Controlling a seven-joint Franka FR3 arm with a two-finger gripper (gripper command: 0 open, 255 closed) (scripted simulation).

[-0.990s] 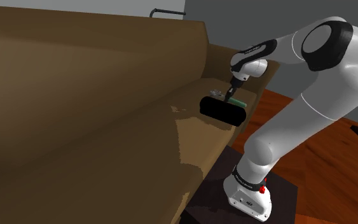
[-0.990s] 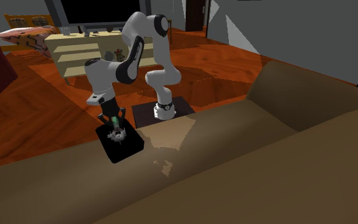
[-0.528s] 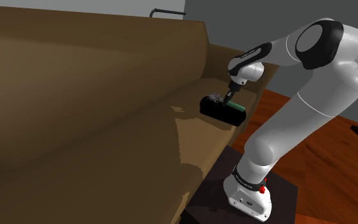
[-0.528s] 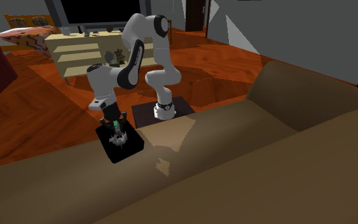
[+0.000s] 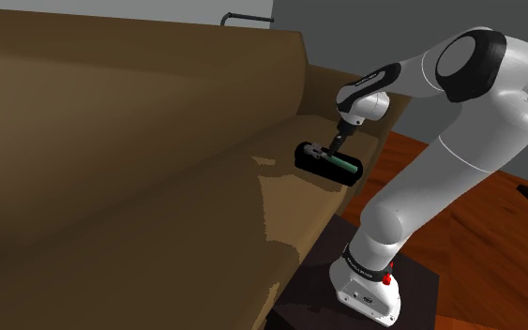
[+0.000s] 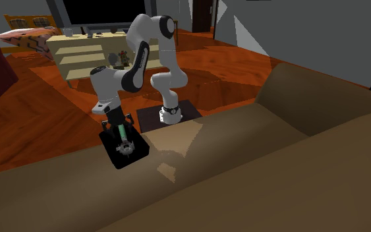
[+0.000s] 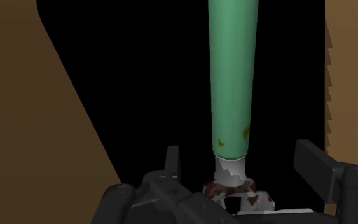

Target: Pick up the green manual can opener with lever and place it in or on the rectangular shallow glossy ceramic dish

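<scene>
Over the last second the end effector (image 5: 326,147) lowered the green can opener (image 5: 347,162) until it lay flat inside the black dish (image 5: 310,160) on the sofa (image 5: 158,197). The fingers (image 7: 171,159) stood apart, clear of the opener. Placement appeared complete; only withdrawal remained.

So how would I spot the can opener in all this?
Find the long brown sofa and follow its seat to the end by the white robot arm, where a shallow black dish sits on the cushion. The can opener lies inside it: a slim green handle with a small greyish metal head, the only green thing there.
</scene>
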